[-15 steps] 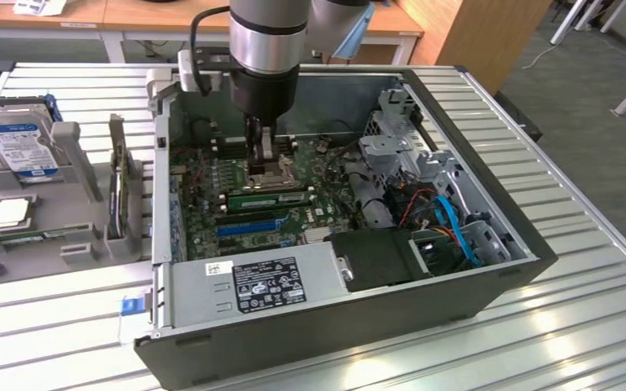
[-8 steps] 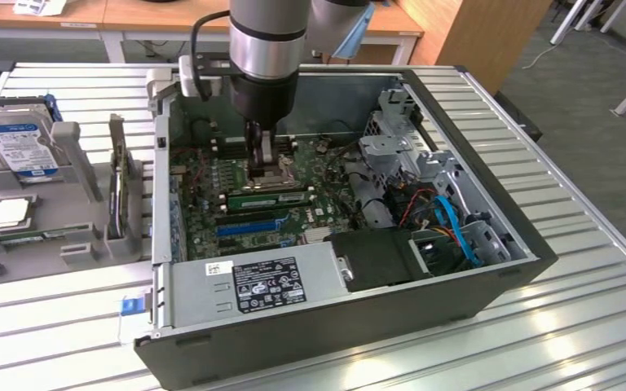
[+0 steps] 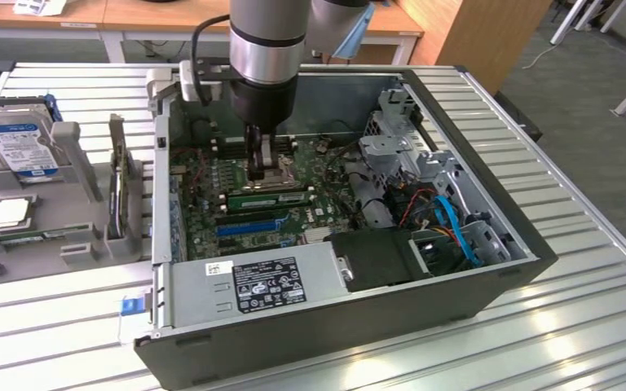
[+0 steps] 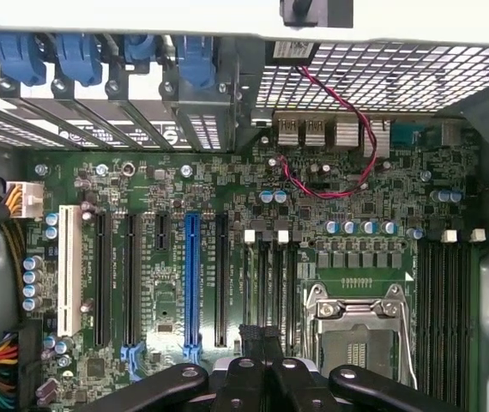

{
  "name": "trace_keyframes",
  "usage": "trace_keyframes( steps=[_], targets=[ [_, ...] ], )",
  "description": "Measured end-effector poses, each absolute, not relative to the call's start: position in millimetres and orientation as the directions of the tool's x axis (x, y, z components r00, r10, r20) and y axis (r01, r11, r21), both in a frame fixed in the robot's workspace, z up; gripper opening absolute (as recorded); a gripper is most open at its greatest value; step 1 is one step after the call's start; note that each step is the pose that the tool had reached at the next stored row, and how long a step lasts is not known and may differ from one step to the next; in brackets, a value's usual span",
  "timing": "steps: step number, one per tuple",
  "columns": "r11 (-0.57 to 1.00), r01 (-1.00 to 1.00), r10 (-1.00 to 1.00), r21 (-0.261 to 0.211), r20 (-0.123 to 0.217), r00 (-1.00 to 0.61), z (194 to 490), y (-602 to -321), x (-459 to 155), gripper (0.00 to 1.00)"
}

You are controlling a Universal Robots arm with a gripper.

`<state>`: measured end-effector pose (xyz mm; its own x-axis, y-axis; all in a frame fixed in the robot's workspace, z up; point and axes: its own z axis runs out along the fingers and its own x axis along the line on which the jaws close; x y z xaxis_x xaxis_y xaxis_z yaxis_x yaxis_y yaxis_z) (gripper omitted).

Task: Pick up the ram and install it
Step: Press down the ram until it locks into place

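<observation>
Robot arms: one arm [image 3: 264, 49] is reaching into the case.
Computer cases: one open case [image 3: 400, 318] is lying on the table.
Hard drives: one blue-labelled drive [image 3: 14, 147] is standing in a holder.
Long blue motherboard slots: one slot [image 4: 191, 287] is showing.
White motherboard slots: one slot [image 4: 70, 270] is showing.

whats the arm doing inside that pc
A single robot arm has reached down into the open computer case, its gripper shut and low over the motherboard, beside the CPU socket. A green ram stick lies along the memory slots just below the gripper. A hard drive stands in a grey holder outside the case.
</observation>
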<state>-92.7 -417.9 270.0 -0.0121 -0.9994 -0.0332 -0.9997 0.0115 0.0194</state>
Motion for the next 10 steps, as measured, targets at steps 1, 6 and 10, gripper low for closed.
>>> trace_keyframes(
  steps=[1, 6, 10],
  targets=[
    [0.011, -1.0, -0.999, 0.019, -0.033, -0.012, 269.5, -417.9, -92.7, 0.1],
    [0.011, -1.0, -0.999, 0.019, -0.033, -0.012, 266.0, -417.9, -92.6, 0.1],
    [0.011, -1.0, -0.999, 0.019, -0.033, -0.012, 263.1, -417.9, -92.6, 0.1]
  ],
)
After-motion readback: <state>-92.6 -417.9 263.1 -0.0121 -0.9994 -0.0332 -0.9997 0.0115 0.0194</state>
